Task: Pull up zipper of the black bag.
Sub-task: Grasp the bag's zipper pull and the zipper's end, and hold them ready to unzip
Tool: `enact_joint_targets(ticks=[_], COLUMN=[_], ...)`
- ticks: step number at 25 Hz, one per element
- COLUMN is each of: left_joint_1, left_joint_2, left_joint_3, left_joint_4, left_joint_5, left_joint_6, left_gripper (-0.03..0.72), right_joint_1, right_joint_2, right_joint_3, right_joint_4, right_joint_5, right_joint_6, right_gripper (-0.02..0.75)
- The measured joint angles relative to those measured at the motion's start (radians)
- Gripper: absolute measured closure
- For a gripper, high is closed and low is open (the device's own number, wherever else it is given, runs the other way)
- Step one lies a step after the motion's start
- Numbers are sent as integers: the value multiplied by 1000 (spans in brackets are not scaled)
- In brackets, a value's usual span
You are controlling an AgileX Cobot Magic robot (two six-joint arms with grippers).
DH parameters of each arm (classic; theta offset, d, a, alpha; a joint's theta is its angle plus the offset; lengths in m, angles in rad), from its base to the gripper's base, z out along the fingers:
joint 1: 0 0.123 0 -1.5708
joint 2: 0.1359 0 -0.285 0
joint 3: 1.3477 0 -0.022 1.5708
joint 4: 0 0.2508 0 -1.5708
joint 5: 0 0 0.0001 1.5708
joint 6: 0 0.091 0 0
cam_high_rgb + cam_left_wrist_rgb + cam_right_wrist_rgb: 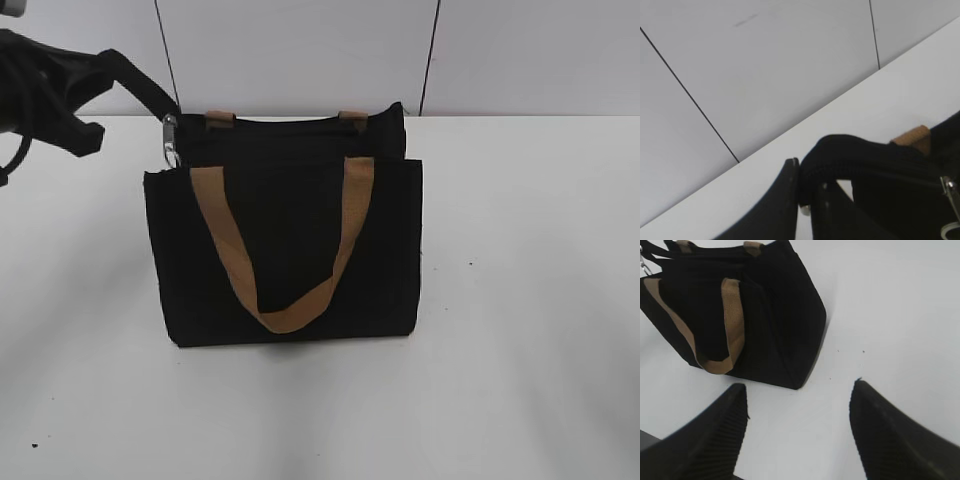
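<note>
The black bag (290, 250) stands upright mid-table, its tan handle hanging down the front. It also shows in the right wrist view (775, 305). The zipper (285, 122) runs along its top edge. A silvery metal piece (170, 137) hangs at the bag's top left corner and shows in the left wrist view (951, 192). My left gripper (165, 112) is at that corner, and its jaws (807, 192) are shut on a black fabric strip at the zipper's end (850, 155). My right gripper (800, 385) is open and empty above the table, off the bag's right corner; it is out of the exterior view.
White table (520, 300) all round the bag, with a white panelled wall (300, 50) close behind it. The left arm (50, 85) reaches in from the upper left. Tan strap tabs (220, 117) sit on the bag's top.
</note>
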Motion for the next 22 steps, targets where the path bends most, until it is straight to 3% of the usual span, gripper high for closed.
enact_joint_targets(ticks=[5,15,22], left_joint_1=[-7,-35,-41], left_joint_2=[0,0,0], left_joint_3=[-44,-45,-46], left_joint_4=[1,0,-2], left_joint_5=[41,58,58], left_joint_6=[-8,-20,-23], left_gripper=[650,650,650], right_joint_1=[123,523,648], right_joint_2=[223,716,1048], right_joint_3=[-114,-445,-740], right_joint_4=[14,17,18], right_joint_5=[-31,-159,-160], right_joint_6=[-26,60,69], right_gripper=[246,336,377])
